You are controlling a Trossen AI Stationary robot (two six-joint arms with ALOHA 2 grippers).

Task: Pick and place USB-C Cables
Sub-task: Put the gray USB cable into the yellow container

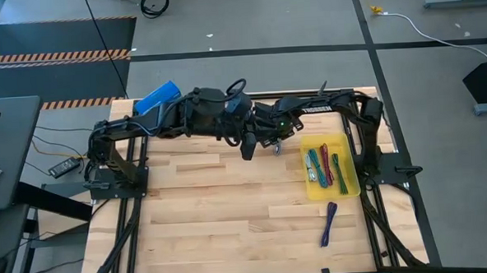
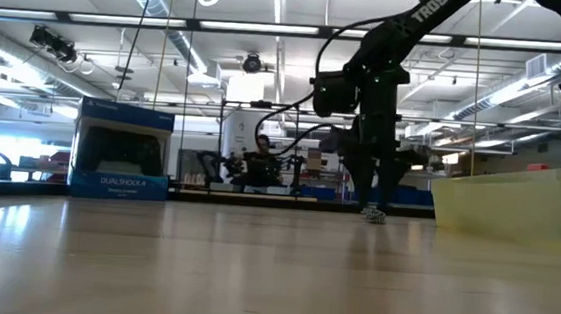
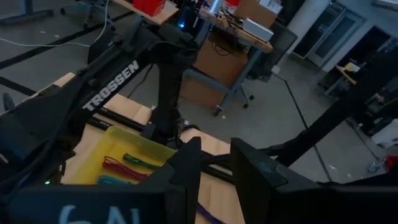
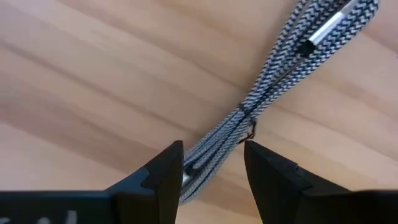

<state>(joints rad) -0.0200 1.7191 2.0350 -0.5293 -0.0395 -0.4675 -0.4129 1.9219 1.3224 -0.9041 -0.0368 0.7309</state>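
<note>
The grey-and-white braided USB-C cable bundle (image 4: 273, 81), folded into a slim hank with a silver plug at one end, lies flat on the pale wooden table (image 1: 230, 203) just beside the shallow yellow rectangular tray (image 1: 347, 148), off its far corner. The right gripper (image 4: 211, 158) hangs directly over it, its fingers spread on either side of the bundle's near end, apparently lined up to close on it; nothing is gripped yet. Green, maroon and teal cables (image 1: 323, 167) already lie in the tray, while a purple cable (image 1: 329, 223) waits on the table near the tray's front edge. The left gripper (image 3: 214, 158) hovers beside the right one, fingers narrowly parted, empty.
</note>
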